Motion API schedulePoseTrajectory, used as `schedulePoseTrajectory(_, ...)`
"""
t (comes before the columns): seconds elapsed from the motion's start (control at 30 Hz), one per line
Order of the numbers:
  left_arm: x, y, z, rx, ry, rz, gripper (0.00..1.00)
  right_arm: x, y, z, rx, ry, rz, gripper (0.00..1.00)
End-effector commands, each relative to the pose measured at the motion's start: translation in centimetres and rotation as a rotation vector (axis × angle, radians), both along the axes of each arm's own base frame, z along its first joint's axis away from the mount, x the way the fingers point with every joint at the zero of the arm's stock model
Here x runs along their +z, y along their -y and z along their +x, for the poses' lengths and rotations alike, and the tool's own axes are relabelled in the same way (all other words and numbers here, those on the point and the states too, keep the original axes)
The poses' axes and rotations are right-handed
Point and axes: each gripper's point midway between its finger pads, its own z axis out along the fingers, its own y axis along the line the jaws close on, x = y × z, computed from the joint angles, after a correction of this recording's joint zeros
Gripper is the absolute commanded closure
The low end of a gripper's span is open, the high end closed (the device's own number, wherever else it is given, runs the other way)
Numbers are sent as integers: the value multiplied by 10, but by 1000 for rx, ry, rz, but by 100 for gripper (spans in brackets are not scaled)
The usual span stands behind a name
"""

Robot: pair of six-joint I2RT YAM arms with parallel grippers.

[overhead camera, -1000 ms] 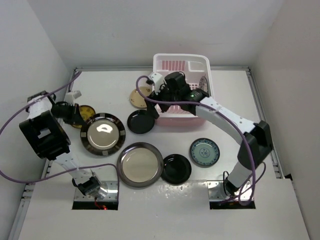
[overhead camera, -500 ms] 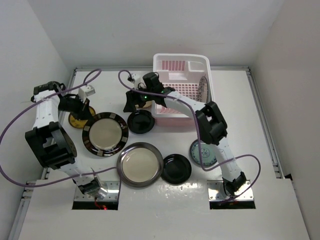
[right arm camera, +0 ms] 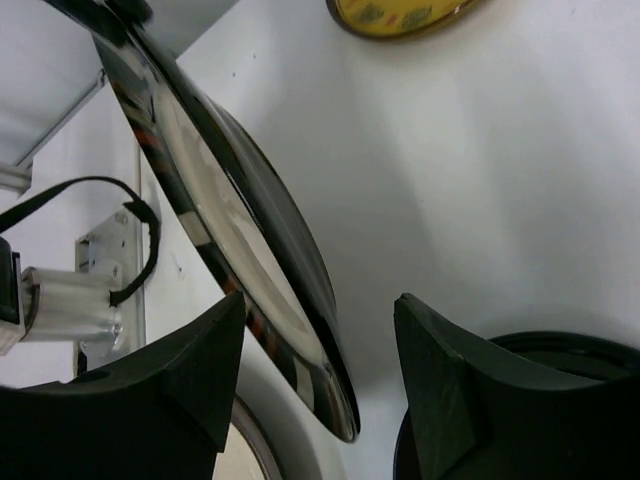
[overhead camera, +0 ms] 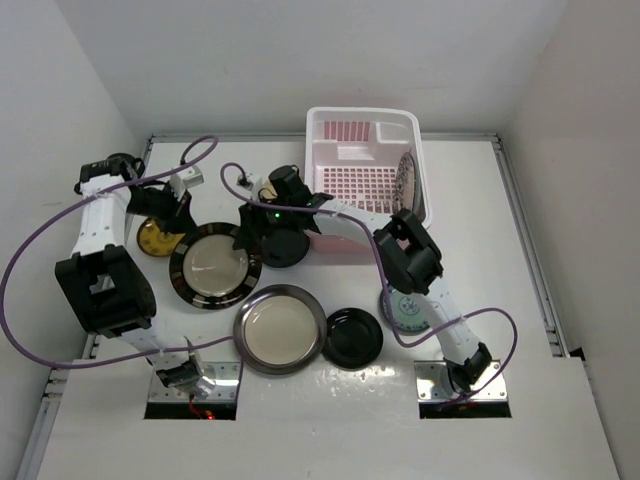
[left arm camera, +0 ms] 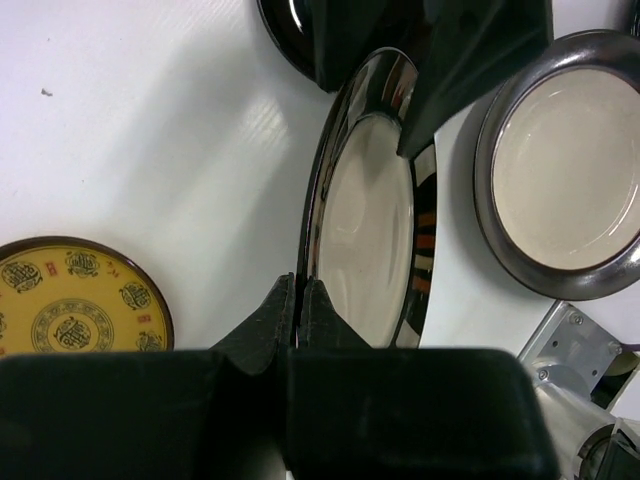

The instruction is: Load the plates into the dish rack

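Reading marks: yellow plate (left arm camera: 70,295) has dark ornamental motifs and small red squares, too small to read as writing.
Target plate: black-rimmed silver plate (left arm camera: 365,230), glossy pale centre, dark rim with orange and grey bars.
Plate position: held up above the table (overhead camera: 500,250) left of centre, between the yellow plate and the steel-rimmed cream plate (overhead camera: 280,328); tilted in both wrist views, with its right edge low.
Left gripper (left arm camera: 297,300): fingers pinched tight on the silver plate's left rim.
Right gripper (right arm camera: 318,297): jaws partway apart, the plate's right rim sits between them; contact cannot be told.
Dish rack (overhead camera: 362,130): pale pink, at the far side of the table, right of the silver plate and well apart from it.
In rack: one patterned plate (overhead camera: 407,178) on edge against the right wall.
Black plates: one (overhead camera: 285,245) under the right gripper just beside the rack, one (overhead camera: 352,337) touching the cream plate.
Teal plate (overhead camera: 410,310): partly hidden by the right arm.
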Motion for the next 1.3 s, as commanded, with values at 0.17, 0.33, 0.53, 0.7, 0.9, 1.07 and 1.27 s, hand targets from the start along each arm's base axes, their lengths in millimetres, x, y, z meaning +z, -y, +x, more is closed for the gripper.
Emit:
schedulePoseTrajectory(0.17,54,28,14,-40,149,-122,100,40,-14,-7,17,20,132,85)
schedulePoseTrajectory(0.33,62,18,29,22,164,-83,94,73,-14,4,-39,77,143,100)
schedulePoseTrajectory(0.53,98,-16,73,258,256,13,54,169,0,40,-268,286,220,100)
schedulePoseTrajectory(0.7,171,-77,128,648,439,97,34,252,41,81,-537,461,206,100)
schedulePoseTrajectory(0.9,216,-141,171,950,617,213,29,317,136,116,-853,650,101,100)
schedulePoseTrajectory(1.07,171,-95,211,858,538,200,29,341,229,128,-1126,748,-6,100)
schedulePoseTrajectory(1.27,82,-33,260,693,436,285,31,327,322,133,-1409,835,-347,100)
